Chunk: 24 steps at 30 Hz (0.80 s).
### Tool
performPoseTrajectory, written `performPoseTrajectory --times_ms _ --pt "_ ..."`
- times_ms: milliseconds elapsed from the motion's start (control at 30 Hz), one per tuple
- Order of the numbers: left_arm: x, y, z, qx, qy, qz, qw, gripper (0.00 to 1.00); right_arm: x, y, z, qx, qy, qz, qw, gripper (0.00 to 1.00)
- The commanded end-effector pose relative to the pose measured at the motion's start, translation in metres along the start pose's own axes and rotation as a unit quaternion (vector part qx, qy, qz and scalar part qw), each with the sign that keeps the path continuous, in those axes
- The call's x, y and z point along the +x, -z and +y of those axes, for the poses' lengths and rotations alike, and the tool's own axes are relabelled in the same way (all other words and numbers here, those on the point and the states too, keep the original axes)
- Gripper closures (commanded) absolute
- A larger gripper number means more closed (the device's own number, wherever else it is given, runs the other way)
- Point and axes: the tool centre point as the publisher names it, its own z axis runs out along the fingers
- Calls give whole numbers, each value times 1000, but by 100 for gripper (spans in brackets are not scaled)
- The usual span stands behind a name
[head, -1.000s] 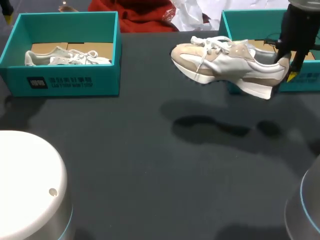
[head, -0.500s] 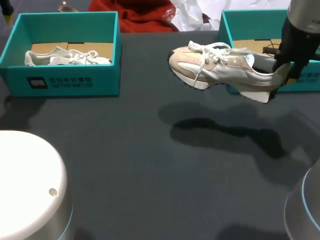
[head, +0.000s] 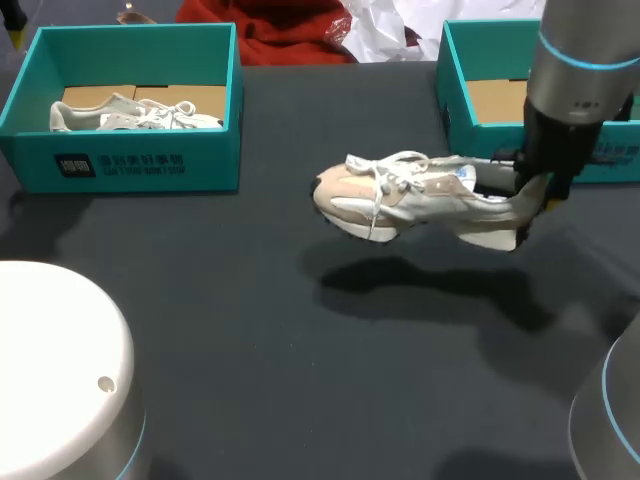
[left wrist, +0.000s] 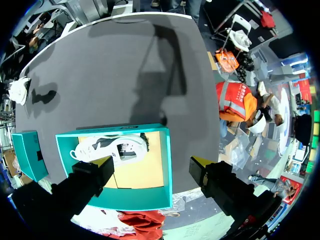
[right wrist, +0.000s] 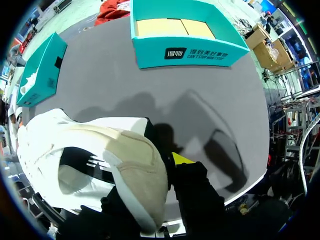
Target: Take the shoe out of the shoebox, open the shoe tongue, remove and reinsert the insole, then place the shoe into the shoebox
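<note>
A white and beige sneaker hangs above the dark table, toe pointing left, with its shadow on the table beneath. My right gripper is shut on its heel. In the right wrist view the heel fills the space between the fingers, and only one yellow fingertip shows. Behind the gripper stands the teal right shoebox, holding only brown cardboard. My left gripper hovers open high over the left shoebox, nothing between its fingers.
The teal left shoebox at the back left holds another white sneaker. White rounded arm bases sit at the front left and the front right. Dark tabletop spreads between the boxes and the front edge.
My right arm has carried the sneaker left, forward and lower, away from the right shoebox towards the table's middle. The left gripper's state has not changed.
</note>
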Motion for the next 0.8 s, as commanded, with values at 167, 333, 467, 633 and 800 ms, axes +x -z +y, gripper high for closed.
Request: performPoseTrajectory --times_ms 167,333,467,633,800 --pt "0 0 -1 -1 0 1 1000 0 46 -32 -32 5 -28 -16 999 100" --pt "0 0 -1 -1 0 1 1000 0 49 -36 -40 4 -49 7 999 100" --pt "0 0 -1 -1 0 1 1000 0 49 -36 -40 4 -49 7 999 100" --pt "0 0 -1 -1 0 1 1000 0 49 -36 -40 4 -49 7 999 100" --pt "0 0 -1 -1 0 1 1000 0 83 -58 -67 -8 -47 -33 998 100"
